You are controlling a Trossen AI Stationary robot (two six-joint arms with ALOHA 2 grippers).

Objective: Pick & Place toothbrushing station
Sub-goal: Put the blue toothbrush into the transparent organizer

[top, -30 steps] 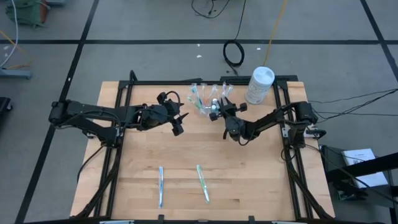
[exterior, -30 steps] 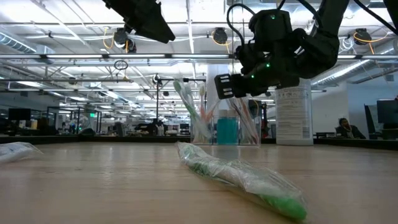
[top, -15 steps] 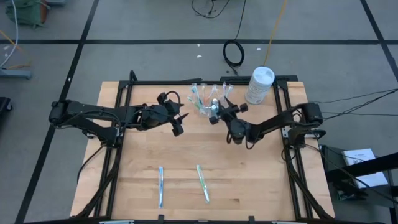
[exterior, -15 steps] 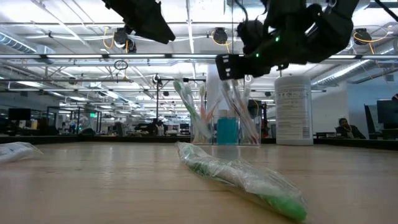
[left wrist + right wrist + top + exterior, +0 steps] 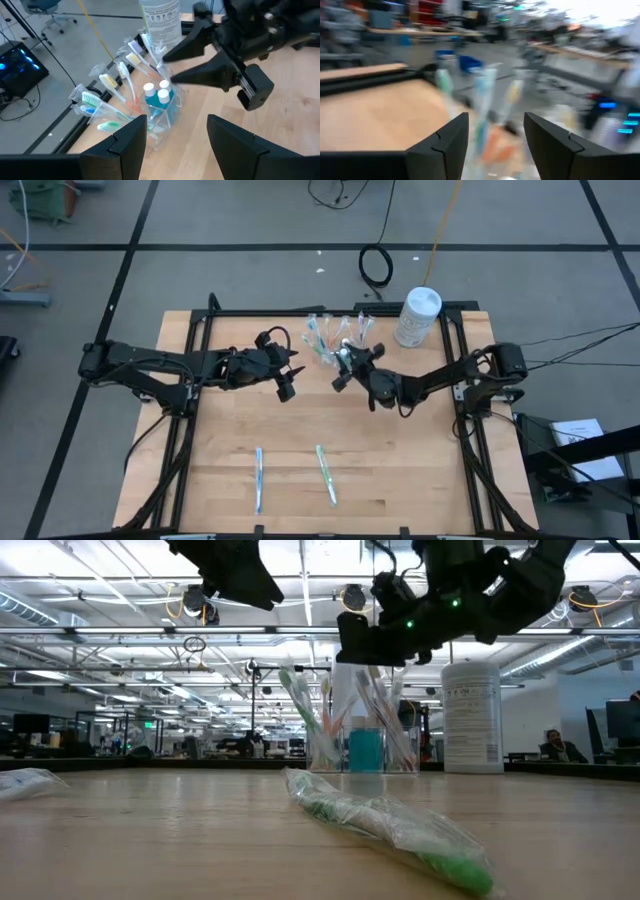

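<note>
clear glossy plastic cup (image 5: 159, 116) on matt wooden table (image 5: 400, 470).

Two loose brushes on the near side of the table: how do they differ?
Colour: the blue brush has a blue handle, the green brush a green one. Pose: in the high view the blue brush lies nearly straight along the table's depth, while the green brush is slanted. Side: the blue brush is toward the left arm's side, the green brush nearer the middle. Both lie flat, apart from each other, far from the cup; the green brush is in a clear wrapper.
</note>
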